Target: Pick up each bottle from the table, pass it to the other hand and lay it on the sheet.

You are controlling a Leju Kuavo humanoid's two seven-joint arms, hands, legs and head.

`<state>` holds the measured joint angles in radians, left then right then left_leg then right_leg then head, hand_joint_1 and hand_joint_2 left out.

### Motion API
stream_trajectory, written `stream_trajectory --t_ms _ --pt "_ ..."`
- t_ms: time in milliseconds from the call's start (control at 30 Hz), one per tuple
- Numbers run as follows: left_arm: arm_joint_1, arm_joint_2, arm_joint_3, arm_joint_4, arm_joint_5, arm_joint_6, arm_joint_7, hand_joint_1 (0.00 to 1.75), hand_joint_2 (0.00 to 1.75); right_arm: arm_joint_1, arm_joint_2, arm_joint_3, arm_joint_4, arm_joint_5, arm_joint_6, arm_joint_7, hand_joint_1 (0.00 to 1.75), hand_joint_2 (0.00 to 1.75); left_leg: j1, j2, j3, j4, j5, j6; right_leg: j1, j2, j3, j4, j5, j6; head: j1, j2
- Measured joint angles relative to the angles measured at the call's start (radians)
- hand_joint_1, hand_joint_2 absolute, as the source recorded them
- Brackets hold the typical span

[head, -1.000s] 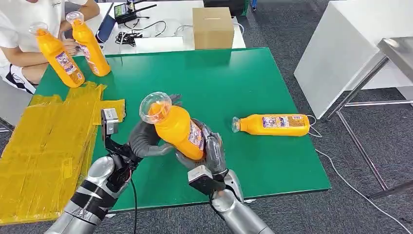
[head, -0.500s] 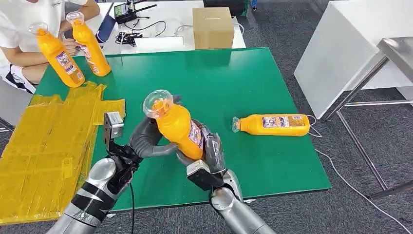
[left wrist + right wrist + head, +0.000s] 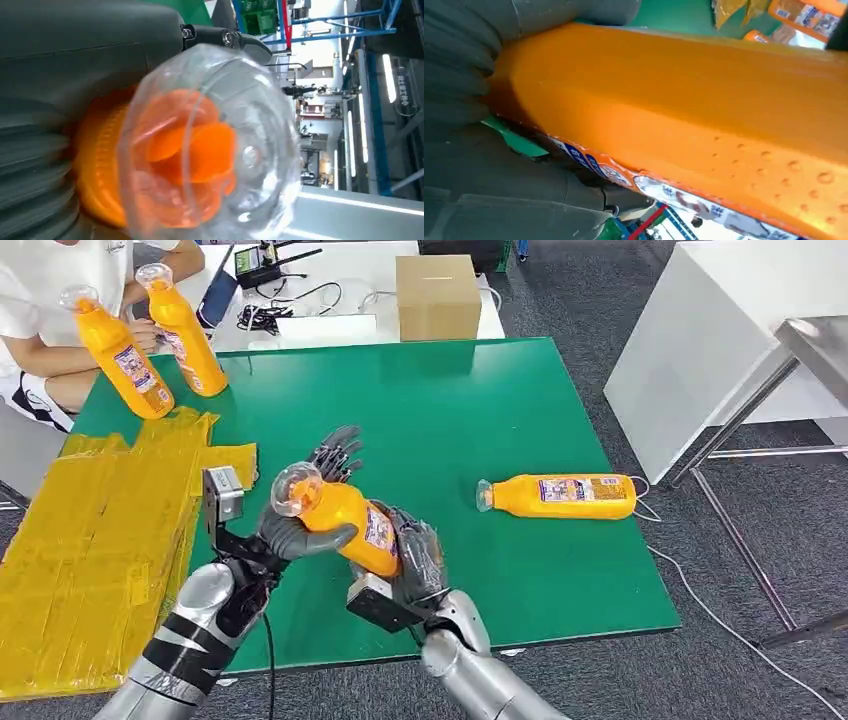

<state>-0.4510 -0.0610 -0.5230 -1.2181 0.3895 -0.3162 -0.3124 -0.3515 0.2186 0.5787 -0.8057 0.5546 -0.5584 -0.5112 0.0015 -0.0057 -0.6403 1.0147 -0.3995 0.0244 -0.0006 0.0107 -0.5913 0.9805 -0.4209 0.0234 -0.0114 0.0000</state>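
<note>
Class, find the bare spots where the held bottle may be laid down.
Free: the yellow sheet left of the left hand; green table between cardboard box and lying bottle. Crowded: the sheet's far corner, by two bottles.

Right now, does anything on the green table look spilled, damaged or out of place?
Nothing looks spilled or damaged. One orange bottle lies on its side on the green table, apart from the yellow sheet, waiting to be picked up. The sheet is wrinkled. Both hands, left hand and right hand, hold another bottle, tilted.
</note>
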Motion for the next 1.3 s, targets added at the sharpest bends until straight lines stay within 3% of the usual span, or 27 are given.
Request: stream_trajectory --t_ms 400,1133,1167,1200,1300 --pt "0.000 0.000 0.027 0.029 0.033 -0.029 0.001 0.00 1.75 0.005 0.001 0.033 -0.008 0.003 -0.027 -0.034 1.75 1.75 0.000 0.000 0.000 0.000 0.000 0.000 0.000 0.000 0.000 0.000 0.000 0.000 0.000 0.000" --pt "0.002 -0.014 -0.008 0.053 -0.013 0.016 -0.021 0.00 1.75 0.064 -0.026 0.090 -0.255 -0.058 -0.018 -0.028 1.75 1.75 0.000 -0.001 -0.001 0.000 0.000 0.000 0.000 0.000 0.000 0.000 0.000 0.000 0.000 0.000" --pt "0.002 -0.016 -0.008 0.055 -0.013 0.018 -0.022 1.66 1.75 0.064 -0.027 0.092 -0.259 -0.058 -0.017 -0.025 1.75 1.75 0.000 -0.001 -0.001 0.000 0.000 0.000 0.000 0.000 0.000 0.000 0.000 0.000 0.000 0.000" --pt "0.002 -0.017 -0.008 0.056 -0.014 0.021 -0.023 1.75 1.75 0.064 -0.029 0.093 -0.261 -0.059 -0.016 -0.022 1.75 1.75 0.000 0.000 -0.001 0.000 0.000 0.000 0.000 0.000 0.000 0.000 0.000 0.000 0.000 0.000" --pt "0.002 -0.022 -0.008 0.061 -0.019 0.038 -0.030 1.75 1.75 0.060 -0.029 0.093 -0.262 -0.059 -0.016 -0.019 1.75 1.75 0.000 0.000 -0.001 0.000 0.000 0.000 0.000 0.000 0.000 0.000 0.000 0.000 0.000 0.000"
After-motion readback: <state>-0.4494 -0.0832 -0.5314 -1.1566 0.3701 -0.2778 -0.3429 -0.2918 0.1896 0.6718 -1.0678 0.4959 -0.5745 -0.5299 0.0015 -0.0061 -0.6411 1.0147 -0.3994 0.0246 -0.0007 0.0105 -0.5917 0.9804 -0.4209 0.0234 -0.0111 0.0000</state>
